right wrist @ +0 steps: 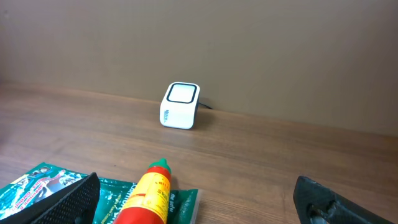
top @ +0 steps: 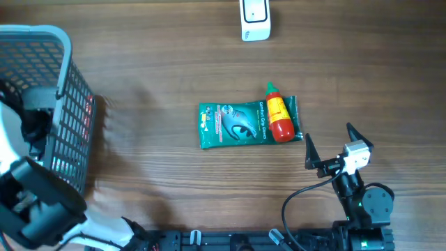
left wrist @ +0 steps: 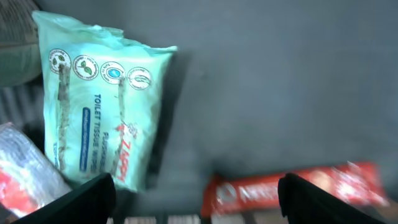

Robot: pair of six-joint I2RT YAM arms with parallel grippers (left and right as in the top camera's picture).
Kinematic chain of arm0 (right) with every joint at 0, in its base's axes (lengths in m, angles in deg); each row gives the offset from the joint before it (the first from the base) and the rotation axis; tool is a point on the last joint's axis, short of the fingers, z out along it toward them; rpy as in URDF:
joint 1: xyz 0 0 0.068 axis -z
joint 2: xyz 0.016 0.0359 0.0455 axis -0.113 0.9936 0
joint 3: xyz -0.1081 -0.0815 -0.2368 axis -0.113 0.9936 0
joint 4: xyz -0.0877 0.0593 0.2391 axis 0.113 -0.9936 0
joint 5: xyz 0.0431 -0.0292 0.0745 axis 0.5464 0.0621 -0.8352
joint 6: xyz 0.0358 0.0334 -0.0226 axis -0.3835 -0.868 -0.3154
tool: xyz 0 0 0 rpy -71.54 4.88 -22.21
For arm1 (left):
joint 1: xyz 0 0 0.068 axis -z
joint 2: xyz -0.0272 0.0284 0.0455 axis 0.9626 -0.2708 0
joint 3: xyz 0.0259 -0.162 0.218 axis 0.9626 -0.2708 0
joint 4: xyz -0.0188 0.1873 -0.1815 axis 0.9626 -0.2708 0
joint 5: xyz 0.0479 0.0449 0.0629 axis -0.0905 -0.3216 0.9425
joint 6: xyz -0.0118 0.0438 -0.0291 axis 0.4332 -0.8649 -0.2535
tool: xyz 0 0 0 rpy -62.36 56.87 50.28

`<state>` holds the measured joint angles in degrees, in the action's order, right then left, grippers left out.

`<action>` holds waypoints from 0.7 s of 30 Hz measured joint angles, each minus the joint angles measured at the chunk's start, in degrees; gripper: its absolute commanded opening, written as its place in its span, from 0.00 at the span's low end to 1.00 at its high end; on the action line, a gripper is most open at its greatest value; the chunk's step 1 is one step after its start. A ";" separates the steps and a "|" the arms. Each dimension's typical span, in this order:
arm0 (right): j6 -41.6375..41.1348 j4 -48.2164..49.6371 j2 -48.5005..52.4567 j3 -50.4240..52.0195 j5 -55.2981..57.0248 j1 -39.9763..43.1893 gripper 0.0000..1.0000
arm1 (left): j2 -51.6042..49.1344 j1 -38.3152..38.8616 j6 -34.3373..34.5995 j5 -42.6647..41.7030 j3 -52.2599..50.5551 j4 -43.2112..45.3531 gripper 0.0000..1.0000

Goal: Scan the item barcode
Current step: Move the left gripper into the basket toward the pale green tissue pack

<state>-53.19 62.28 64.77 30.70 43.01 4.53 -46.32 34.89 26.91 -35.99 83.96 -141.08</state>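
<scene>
Wooden desk [top: 174,70], all positions given from the green glove packet [top: 237,125], which lies flat mid-desk.

Grey mesh basket [top: 73,118]: well left of the glove packet, at the desk's left edge. The left arm reaches down into it.

Mint toilet tissue pack [left wrist: 99,106]: inside that basket, flat on its floor, at the left of the left wrist view. Label faces up.

Red wrapper [left wrist: 249,193]: also on the basket floor, apart from the tissue pack, low in the wrist view. Its print is blurred. A red-and-white packet [left wrist: 18,168] sits at the lower left corner of the same view, just beside the tissue pack. It is partly cut off.

Red sauce bottle [top: 279,118]: yellow label, green cap, lying on its side across the right end of the glove packet and touching it. Cap points to the far edge.

White scanner [top: 255,19]: beyond the glove packet at the far edge of the desk, well apart from it, window up.

Left pincer [left wrist: 196,186]: over the basket floor between tissue pack and red wrapper. Jaws spread wide, gripping nothing.

Right pincer [top: 327,131]: just right of the glove packet and bottle, near the bottle's base, not touching. Jaws fully apart, empty.

Which item is the one to scan: cannot tell. No barcode is readable in any view.
</scene>
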 measured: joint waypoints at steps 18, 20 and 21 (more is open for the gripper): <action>0.00 0.02 0.00 0.00 -0.02 0.00 1.00 | -4.15 -4.50 4.66 11.08 -5.62 4.22 0.59; 0.00 0.00 0.00 0.00 0.00 0.00 1.00 | -4.15 -4.50 4.66 11.15 -7.19 6.29 0.59; 0.00 0.00 0.00 0.00 0.00 0.00 1.00 | -4.13 -4.50 4.66 11.23 -7.93 7.30 0.58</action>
<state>-53.19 62.28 64.77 30.70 43.01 4.53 -50.45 30.39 31.56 -24.76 76.02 -133.78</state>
